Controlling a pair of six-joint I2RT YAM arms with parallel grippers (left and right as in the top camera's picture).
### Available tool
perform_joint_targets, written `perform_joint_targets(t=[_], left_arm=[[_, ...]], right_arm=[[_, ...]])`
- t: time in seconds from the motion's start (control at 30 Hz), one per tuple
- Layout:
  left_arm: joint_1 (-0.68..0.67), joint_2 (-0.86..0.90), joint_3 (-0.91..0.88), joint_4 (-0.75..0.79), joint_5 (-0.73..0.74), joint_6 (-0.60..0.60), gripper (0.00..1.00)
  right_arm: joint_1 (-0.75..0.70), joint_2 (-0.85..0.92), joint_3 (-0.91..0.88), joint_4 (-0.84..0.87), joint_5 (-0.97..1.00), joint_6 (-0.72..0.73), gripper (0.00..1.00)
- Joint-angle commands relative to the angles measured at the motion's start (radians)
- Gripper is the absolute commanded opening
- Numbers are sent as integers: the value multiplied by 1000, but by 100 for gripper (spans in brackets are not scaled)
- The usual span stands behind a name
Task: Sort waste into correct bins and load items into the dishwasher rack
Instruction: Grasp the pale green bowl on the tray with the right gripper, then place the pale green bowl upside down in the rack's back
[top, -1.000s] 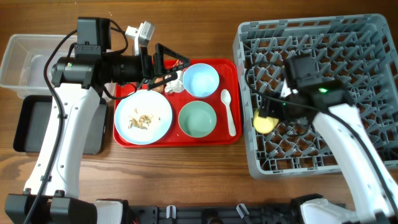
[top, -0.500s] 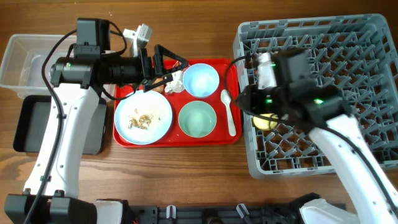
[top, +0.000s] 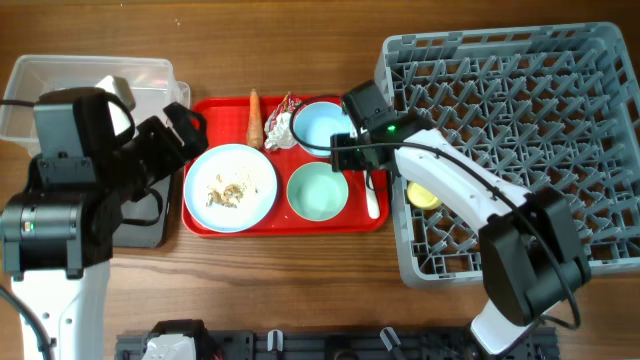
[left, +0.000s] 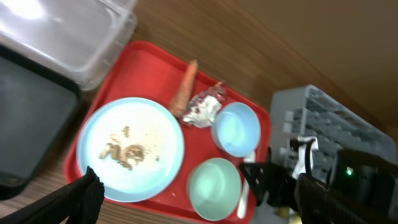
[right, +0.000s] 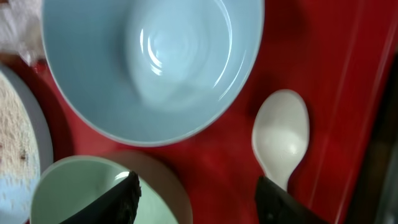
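The spoon (right: 281, 135) lay at the right edge of the tray (top: 200, 226), just beside the green bowl (top: 317, 192) and near the blue bowl (right: 152, 56). It looked like light, stiff, slick plastic lying flat, probably best pinched across its thin handle. The right jaws hung spread just above it, empty. The left jaws, well apart, were spread too.

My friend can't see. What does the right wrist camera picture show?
The right gripper, jaws open and empty, hangs over a red tray. On it lie a pale blue bowl at the top, a white plastic spoon at right and a pale green bowl at bottom left.
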Motion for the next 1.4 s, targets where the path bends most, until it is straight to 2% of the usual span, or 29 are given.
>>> perform_joint_targets(t=[0.0,0.13,0.27,0.37,0.47,0.53,0.57,0.83,0.97,1.07,1.2,1.33,1.37], left_arm=[[5,-3,1,0,-82,-14,100],[5,26,1,1,-82,-14,100],[5,58,1,0,-82,-14,100],[5,70,1,0,-82,-14,100],[5,72,1,0,-82,-14,100],[5,72,1,0,-82,-14,100],[5,72,1,0,-82,-14,100],[5,72,1,0,-82,-14,100],[5,72,1,0,-82,-14,100],[5,72,1,0,-82,-14,100],[5,72,1,0,-82,-14,100],[5,72,1,0,-82,-14,100],[5,72,1,0,-82,-14,100]], right_arm=[[2,13,8,-69,-135,-88,59],[8,13,6,-129,-138,-96,41],[55,17,-29,-115,-114,-72,40],[81,19,-45,-75,2,12,32],[82,19,-45,-41,25,39,26],[82,22,-46,-42,35,59,15],[82,22,-46,-42,54,64,5],[82,-5,-32,-45,111,62,4],[82,-134,-15,-66,170,59,4],[82,-216,-16,-76,181,2,4],[82,-194,-18,-136,135,16,4],[78,-245,11,-180,410,47,4],[78,-267,31,-204,532,65,4]])
